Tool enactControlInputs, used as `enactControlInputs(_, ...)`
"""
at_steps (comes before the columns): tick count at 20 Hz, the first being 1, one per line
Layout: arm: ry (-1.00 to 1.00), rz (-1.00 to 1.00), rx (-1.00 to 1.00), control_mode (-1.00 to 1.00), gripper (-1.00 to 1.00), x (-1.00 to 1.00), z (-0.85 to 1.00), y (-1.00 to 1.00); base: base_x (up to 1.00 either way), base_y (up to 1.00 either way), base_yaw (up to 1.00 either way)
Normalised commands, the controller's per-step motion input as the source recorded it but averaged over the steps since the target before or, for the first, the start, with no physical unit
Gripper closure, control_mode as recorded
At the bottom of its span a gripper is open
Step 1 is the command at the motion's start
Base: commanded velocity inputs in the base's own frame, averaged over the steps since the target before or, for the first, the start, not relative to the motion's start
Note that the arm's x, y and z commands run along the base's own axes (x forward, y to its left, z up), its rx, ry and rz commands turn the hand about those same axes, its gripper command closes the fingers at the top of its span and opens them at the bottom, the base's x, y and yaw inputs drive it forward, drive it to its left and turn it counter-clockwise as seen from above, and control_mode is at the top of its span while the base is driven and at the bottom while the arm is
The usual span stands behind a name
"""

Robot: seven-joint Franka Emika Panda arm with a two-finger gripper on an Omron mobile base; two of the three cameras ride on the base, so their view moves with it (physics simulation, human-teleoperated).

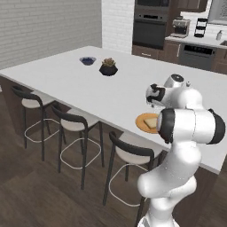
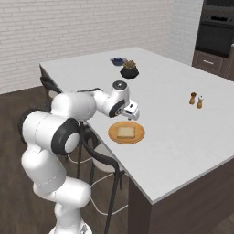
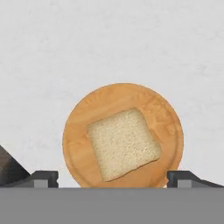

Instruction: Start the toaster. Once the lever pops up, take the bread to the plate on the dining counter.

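The bread (image 3: pixel 122 143) lies flat in the middle of the orange-brown plate (image 3: pixel 78 127), which rests on the white dining counter (image 1: pixel 88 88) near its stool-side edge. My gripper (image 3: pixel 111 179) hangs just above the plate, open, with nothing between its fingers. From the sides, the gripper (image 2: pixel 132 114) sits a little above and behind the plate (image 2: pixel 114 133) and the bread (image 2: pixel 125 132). In the left base view the plate (image 1: pixel 142 122) and bread (image 1: pixel 151 123) peek out beside my arm, below the gripper (image 1: pixel 153 99). The toaster is out of view.
A dark blue bowl (image 1: pixel 88 60) and a dark potted plant (image 1: pixel 108 67) stand farther along the counter. Salt and pepper shakers (image 2: pixel 196 99) sit to the right. Dark stools (image 1: pixel 75 122) line the near edge. Ovens (image 1: pixel 150 24) stand in the background.
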Motion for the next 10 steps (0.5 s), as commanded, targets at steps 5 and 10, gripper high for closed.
enactControlInputs(5, 0.04, -0.20, 0.00, -1.00, -1.00, -0.58, 0.82, 0.32, 0.00, 0.00, 0.00)
enactControlInputs(10, 0.02, -0.18, 0.00, -1.00, -1.00, -0.64, 0.63, 0.01, 0.00, 0.00, 0.00)
